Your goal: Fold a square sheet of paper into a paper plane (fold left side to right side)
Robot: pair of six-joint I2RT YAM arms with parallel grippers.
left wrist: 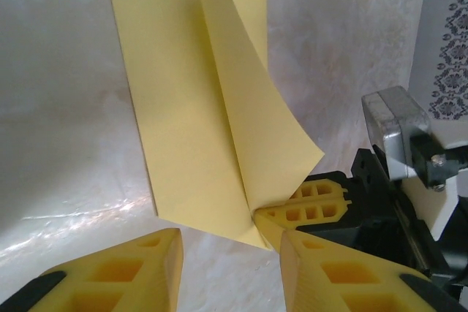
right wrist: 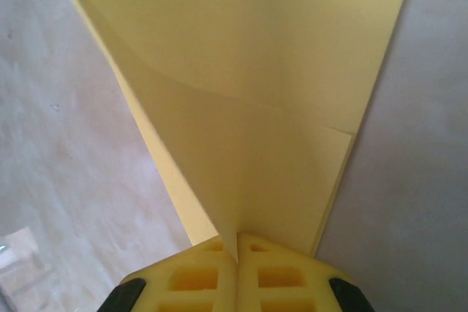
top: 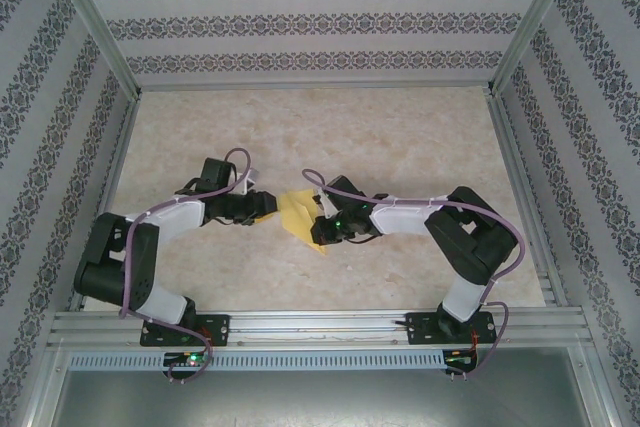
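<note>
The square sheet of paper (left wrist: 183, 129) is yellow and lies on the marbled table, folded along a crease, with one flap (left wrist: 256, 122) lifted and curling upward. My right gripper (right wrist: 238, 245) is shut on the near corner of that flap; its yellow fingers (left wrist: 311, 206) pinch the paper at the crease end. My left gripper (left wrist: 228, 253) hovers just short of the sheet's near edge, open, with only bare table between its fingers. From above, the paper (top: 298, 212) sits between the left gripper (top: 265, 205) and the right gripper (top: 322, 230).
Patterned walls (top: 320, 22) and metal frame posts (top: 95, 22) enclose the table on three sides. An aluminium rail (top: 320, 325) runs along the near edge by the arm bases. Open tabletop (top: 320, 132) stretches behind the grippers.
</note>
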